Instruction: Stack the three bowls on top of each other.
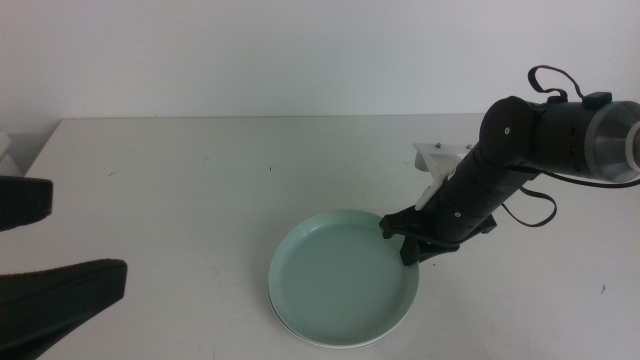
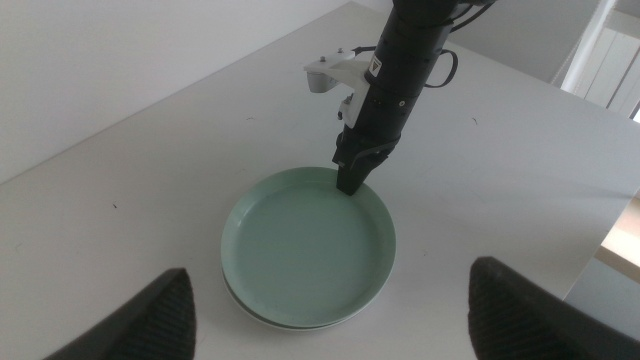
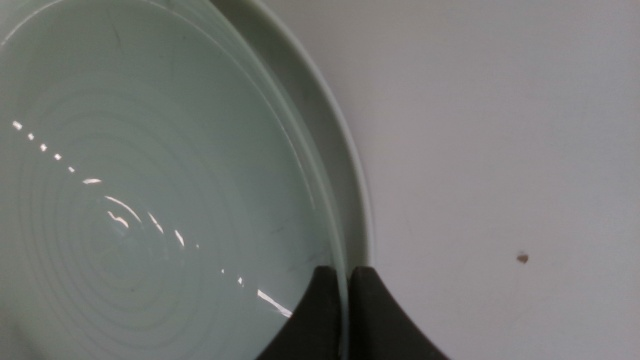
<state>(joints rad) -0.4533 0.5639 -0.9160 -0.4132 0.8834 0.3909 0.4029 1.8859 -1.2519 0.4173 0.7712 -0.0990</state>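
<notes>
A mint green bowl (image 1: 340,285) (image 2: 305,250) (image 3: 150,200) lies on top of a stack on the white table, right of centre and near the front. Under it a pale rim of another bowl (image 1: 300,335) (image 2: 250,312) shows; I cannot tell how many lie beneath. My right gripper (image 1: 408,240) (image 2: 348,182) (image 3: 348,300) comes down from the right onto the green bowl's far right rim, its jaws pinched on that rim. My left gripper (image 1: 40,245) (image 2: 340,330) waits at the left front, open and holding nothing.
The right arm's white camera bracket (image 1: 435,158) (image 2: 335,72) hangs above the table behind the stack. The table's edge (image 2: 600,240) runs well away from the stack. A small dark speck (image 3: 521,258) marks the tabletop.
</notes>
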